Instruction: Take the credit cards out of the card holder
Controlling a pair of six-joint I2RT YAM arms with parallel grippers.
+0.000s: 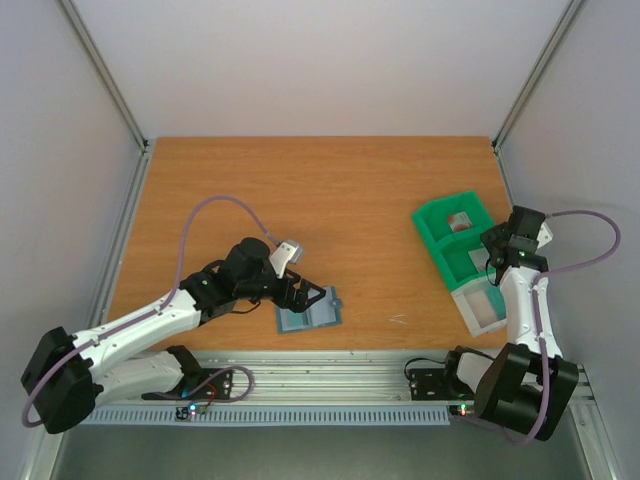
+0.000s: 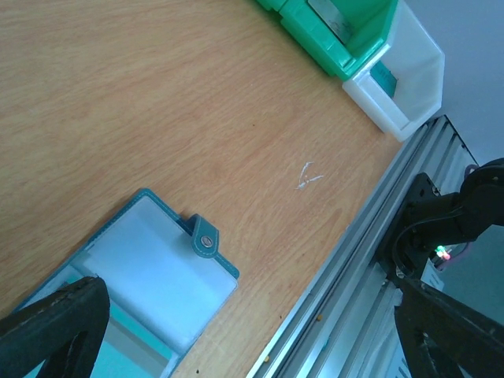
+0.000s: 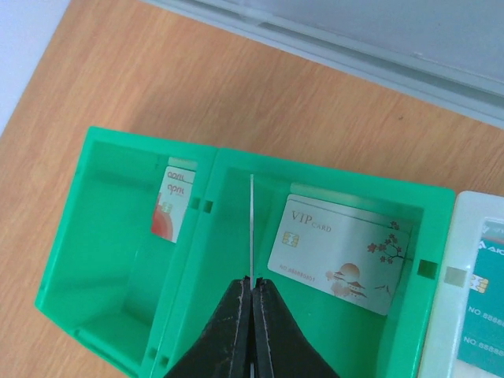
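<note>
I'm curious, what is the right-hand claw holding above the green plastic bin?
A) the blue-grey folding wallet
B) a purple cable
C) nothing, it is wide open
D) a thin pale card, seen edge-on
D: in the right wrist view the right claw is shut on a thin pale card, seen edge-on, above the compartment of the green plastic bin where a silver VIP card lies.
</note>
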